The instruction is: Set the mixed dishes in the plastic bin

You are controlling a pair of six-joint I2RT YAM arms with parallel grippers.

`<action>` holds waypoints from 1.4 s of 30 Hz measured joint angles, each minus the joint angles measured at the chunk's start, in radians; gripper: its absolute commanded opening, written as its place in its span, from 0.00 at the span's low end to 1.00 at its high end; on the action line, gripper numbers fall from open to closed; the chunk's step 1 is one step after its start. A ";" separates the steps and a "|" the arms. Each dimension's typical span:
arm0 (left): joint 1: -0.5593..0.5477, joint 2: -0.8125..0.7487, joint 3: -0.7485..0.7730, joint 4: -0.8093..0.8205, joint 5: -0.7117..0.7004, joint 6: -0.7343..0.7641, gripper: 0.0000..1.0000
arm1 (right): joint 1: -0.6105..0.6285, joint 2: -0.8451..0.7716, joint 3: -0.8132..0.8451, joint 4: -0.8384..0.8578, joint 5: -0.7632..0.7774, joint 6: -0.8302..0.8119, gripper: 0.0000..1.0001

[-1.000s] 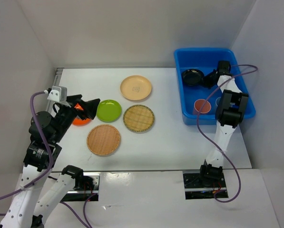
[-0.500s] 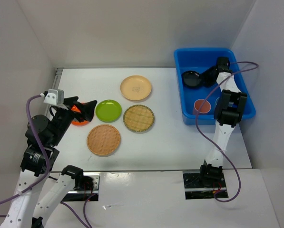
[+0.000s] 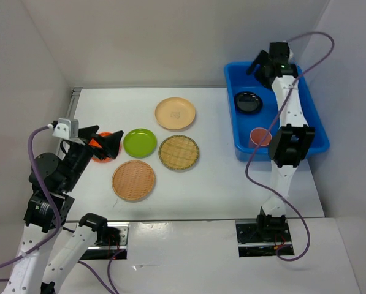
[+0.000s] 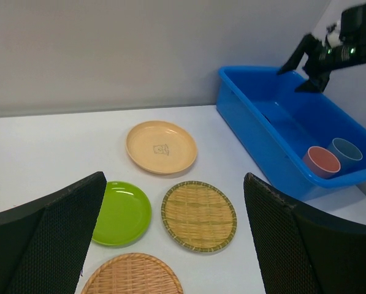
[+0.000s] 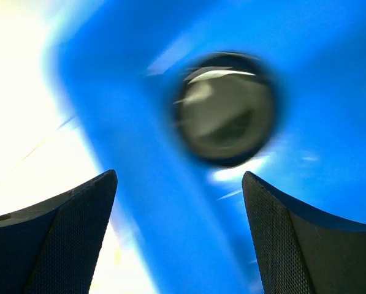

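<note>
Two empty, spread tools: right tool (image 3: 263, 64) above the bin's (image 3: 235, 125) black bowl (image 3: 248, 101), left tool (image 3: 109, 142) over orange plate (image 3: 102, 157).

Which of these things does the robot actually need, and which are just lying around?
Part of the job: orange plate, lime green plate, beige plate, far woven plate, near woven plate, black bowl, pink cup, blue cup, blue bin.

Just there: purple cables, white table.
</note>
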 measured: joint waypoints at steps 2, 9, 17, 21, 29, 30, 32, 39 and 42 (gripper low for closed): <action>0.000 -0.004 0.000 0.000 0.000 0.000 0.99 | 0.088 -0.031 0.094 -0.036 0.012 -0.050 0.87; 0.000 0.001 0.008 0.000 -0.068 -0.019 0.99 | 0.439 -0.188 0.143 -0.041 -0.145 -0.113 0.85; 0.000 0.042 0.081 -0.014 -0.143 -0.079 0.99 | 0.470 -0.236 -0.279 0.071 -0.337 -0.025 0.71; 0.000 0.029 0.066 -0.024 -0.150 -0.127 0.99 | 0.473 -0.234 -0.417 0.064 -0.373 -0.017 0.72; 0.000 0.056 0.053 -0.028 -0.116 -0.161 0.99 | 0.510 -0.262 -0.639 0.069 -0.323 -0.053 0.73; 0.000 0.060 0.051 -0.027 -0.109 -0.164 0.99 | 0.511 -0.263 -0.658 0.067 -0.316 -0.060 0.73; 0.000 0.071 0.046 -0.022 -0.091 -0.169 0.99 | 0.511 -0.262 -0.690 0.068 -0.304 -0.082 0.73; 0.000 0.096 0.037 -0.013 -0.046 -0.186 0.99 | 0.514 -0.235 -0.705 0.089 -0.298 -0.194 0.69; 0.000 0.095 0.036 -0.011 -0.038 -0.187 0.99 | 0.515 -0.197 -0.705 0.097 -0.322 -0.250 0.68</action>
